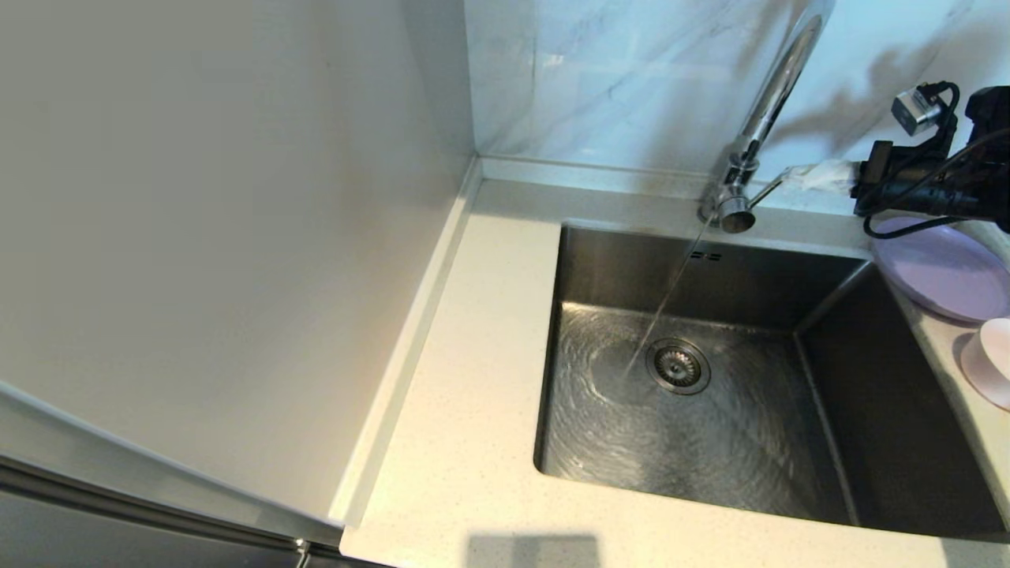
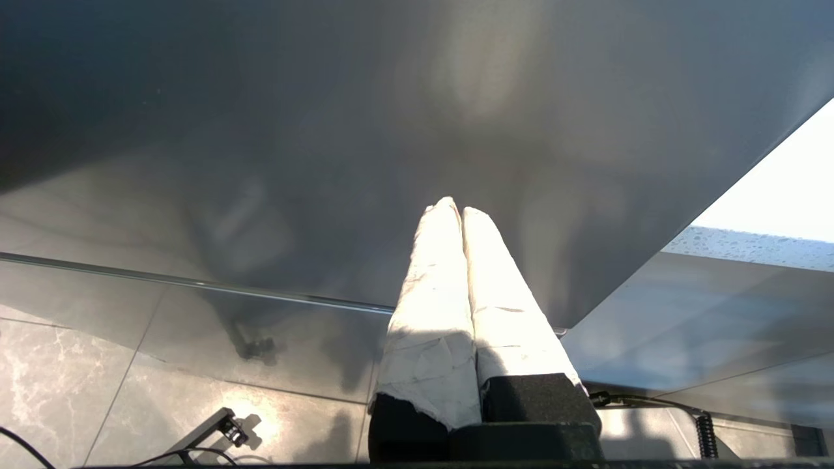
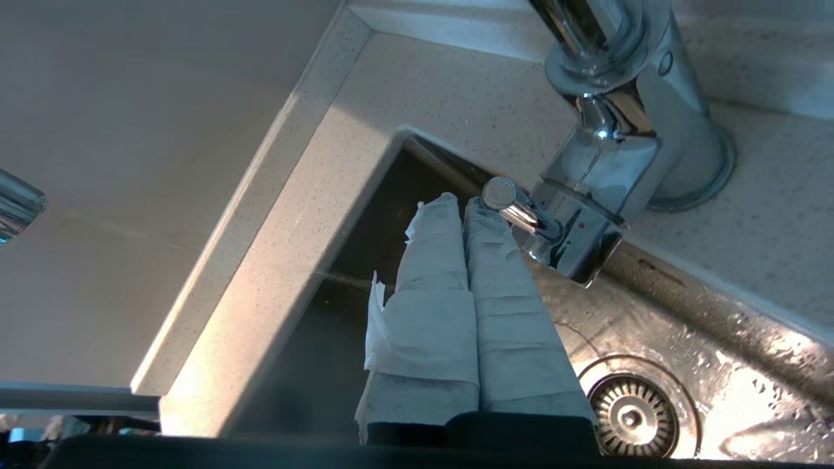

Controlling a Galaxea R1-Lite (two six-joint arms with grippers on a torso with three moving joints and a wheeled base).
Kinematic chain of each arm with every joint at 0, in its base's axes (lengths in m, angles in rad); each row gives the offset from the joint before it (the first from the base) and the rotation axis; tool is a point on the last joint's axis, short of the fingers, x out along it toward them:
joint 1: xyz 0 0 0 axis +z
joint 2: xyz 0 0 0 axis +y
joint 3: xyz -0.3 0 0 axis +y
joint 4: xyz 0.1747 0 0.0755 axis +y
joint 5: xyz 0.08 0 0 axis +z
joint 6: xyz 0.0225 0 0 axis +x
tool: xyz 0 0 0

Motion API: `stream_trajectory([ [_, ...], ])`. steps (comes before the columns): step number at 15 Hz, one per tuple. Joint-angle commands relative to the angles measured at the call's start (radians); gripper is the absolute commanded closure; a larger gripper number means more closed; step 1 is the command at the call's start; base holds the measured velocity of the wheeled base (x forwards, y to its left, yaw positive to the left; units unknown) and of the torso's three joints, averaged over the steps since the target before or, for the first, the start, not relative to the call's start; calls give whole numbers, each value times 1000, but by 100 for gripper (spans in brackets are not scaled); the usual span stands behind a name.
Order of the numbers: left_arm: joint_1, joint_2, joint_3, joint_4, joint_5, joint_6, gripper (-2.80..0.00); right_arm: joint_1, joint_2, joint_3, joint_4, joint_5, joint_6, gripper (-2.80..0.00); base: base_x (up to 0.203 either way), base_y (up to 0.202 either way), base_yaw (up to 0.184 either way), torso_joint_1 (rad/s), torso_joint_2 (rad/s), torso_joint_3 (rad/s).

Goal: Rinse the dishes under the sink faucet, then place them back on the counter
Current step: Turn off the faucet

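Note:
Water runs from the chrome faucet [image 1: 769, 102] into the steel sink [image 1: 710, 276], landing beside the drain strainer [image 1: 678, 366]. My right gripper [image 1: 797, 175], fingers wrapped in white tape, is shut and empty, its tips touching the end of the thin lever [image 1: 764, 193] at the faucet base. In the right wrist view the shut right gripper [image 3: 461, 203] lies against the lever [image 3: 515, 203]. The lilac plate [image 1: 943, 268] and the pale pink dish [image 1: 990, 359] rest on the counter [image 1: 473, 331] right of the sink. The whitish bowl is out of view. My left gripper [image 2: 455, 208] is shut, parked low outside the head view.
A tall pale cabinet panel [image 1: 221, 237] stands at the left of the counter. A marble backsplash [image 1: 615, 71] runs behind the faucet. The counter's raised rim [image 1: 426, 300] lines the left wall. The left wrist view shows a grey cabinet front [image 2: 326, 130] and floor tiles [image 2: 130, 365].

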Motion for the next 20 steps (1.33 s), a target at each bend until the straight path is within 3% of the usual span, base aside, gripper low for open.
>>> stream_trajectory([
  [1, 0, 0, 0, 0, 0, 0, 0, -1, 4, 0, -25, 6, 3, 0, 0, 0, 0, 0, 0, 0],
  [8, 0, 0, 0, 0, 0, 0, 0, -1, 2, -2, -62, -13, -2, 0, 0, 0, 0, 0, 0, 0],
  [12, 0, 0, 0, 0, 0, 0, 0, -22, -75, 7, -14, -121, -4, 0, 0, 0, 0, 0, 0, 0],
  [16, 0, 0, 0, 0, 0, 0, 0, -34, -236, 78, 152, -323, -48, 0, 0, 0, 0, 0, 0, 0],
  [20, 0, 0, 0, 0, 0, 0, 0, -102, -459, 231, 383, -631, -343, 0, 0, 0, 0, 0, 0, 0],
])
